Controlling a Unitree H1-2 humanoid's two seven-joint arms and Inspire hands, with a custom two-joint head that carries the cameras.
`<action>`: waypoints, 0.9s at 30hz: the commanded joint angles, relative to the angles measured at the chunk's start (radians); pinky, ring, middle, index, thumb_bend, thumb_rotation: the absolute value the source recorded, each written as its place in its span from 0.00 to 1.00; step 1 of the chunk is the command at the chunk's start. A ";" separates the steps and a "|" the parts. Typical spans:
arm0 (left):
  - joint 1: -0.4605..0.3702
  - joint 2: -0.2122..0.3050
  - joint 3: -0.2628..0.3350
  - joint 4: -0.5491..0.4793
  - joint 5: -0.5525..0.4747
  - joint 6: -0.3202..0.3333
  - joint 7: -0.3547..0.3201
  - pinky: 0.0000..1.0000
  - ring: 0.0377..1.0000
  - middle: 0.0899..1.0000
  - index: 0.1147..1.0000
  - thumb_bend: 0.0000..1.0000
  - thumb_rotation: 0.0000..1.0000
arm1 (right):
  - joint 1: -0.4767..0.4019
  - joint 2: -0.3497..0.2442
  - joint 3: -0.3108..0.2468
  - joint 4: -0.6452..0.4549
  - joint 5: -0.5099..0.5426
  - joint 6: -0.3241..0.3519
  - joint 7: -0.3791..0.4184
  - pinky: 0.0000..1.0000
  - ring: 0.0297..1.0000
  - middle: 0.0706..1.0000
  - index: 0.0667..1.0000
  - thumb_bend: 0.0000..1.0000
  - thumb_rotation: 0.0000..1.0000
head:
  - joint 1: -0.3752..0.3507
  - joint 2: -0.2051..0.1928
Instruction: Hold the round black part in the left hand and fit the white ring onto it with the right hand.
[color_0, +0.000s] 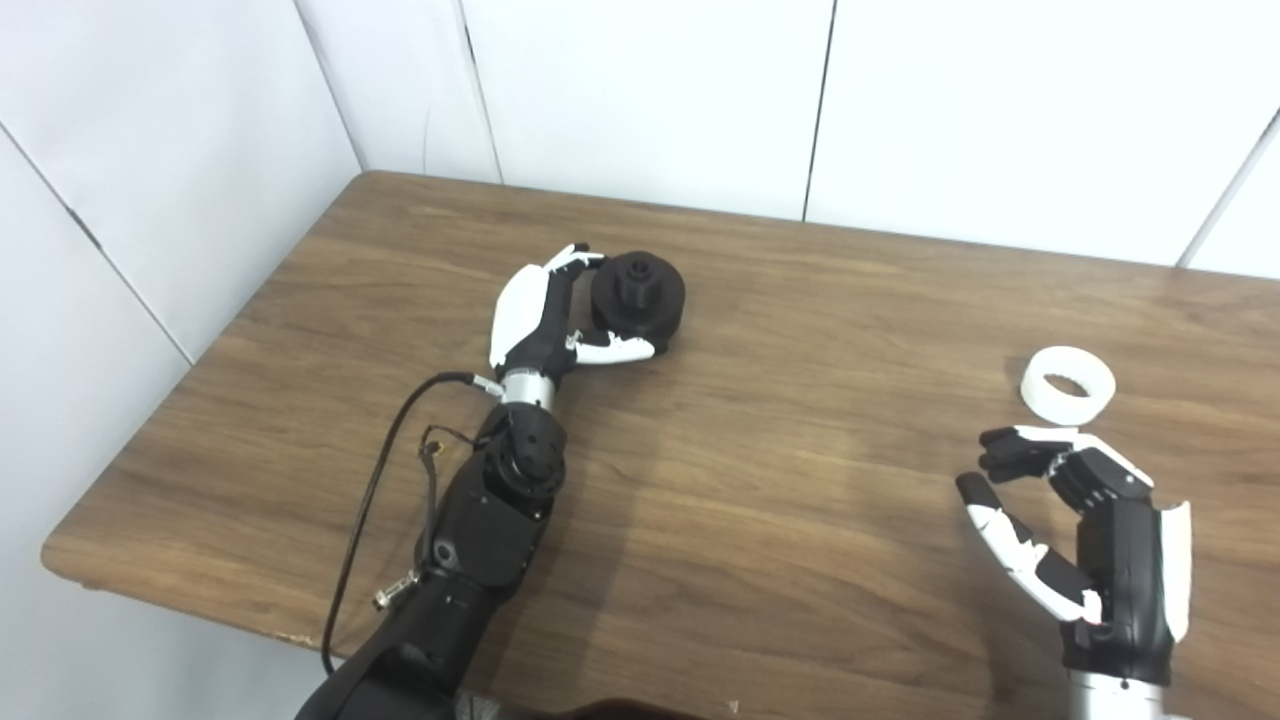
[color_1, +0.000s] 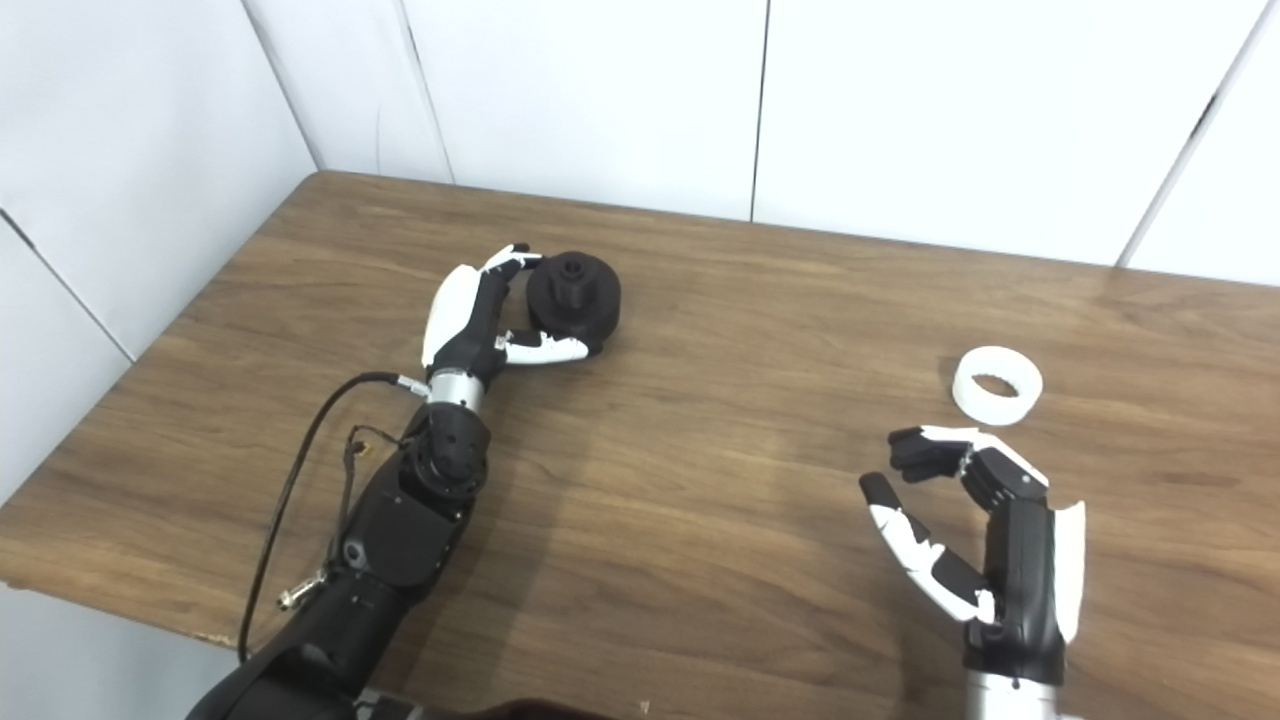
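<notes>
White plastic ring (color_0: 1067, 383) lies flat on the brown wood-grain surface (color_0: 760, 480) at the right, just beyond the right hand (color_0: 1085, 545) and apart from it. Right hand: nearest the viewer, palm turned inward, fingers (color_0: 1025, 445) curled but spread from the thumb, holding nothing. Black cable (color_0: 375, 490) loops beside the left forearm. Left hand (color_0: 555, 315): farther back, left of centre, its fingers and thumb wrapped around the round black plastic part (color_0: 640, 297), fingers at the upper edge and thumb at the lower. The part rests on the surface. White wall panels (color_0: 640, 90) close the scene behind.
</notes>
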 joint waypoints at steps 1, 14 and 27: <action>-0.002 0.000 -0.013 -0.021 -0.012 -0.004 -0.015 0.79 0.91 0.90 0.54 0.82 0.20 | 0.094 0.072 -0.010 -0.020 -0.007 -0.013 0.002 0.46 0.50 0.54 0.46 0.49 0.16 | 0.000 0.003; 0.094 0.017 -0.111 -0.164 0.017 0.072 -0.141 0.95 0.96 0.93 0.56 0.83 0.24 | 0.090 0.079 -0.008 -0.022 -0.023 -0.007 0.000 0.46 0.51 0.54 0.46 0.49 0.16 | -0.009 0.011; 0.174 0.058 -0.208 -0.291 0.036 0.105 -0.263 1.00 1.00 0.95 0.57 0.87 0.29 | 0.086 0.097 0.001 -0.041 -0.019 0.024 0.001 0.46 0.51 0.53 0.46 0.49 0.16 | -0.048 0.023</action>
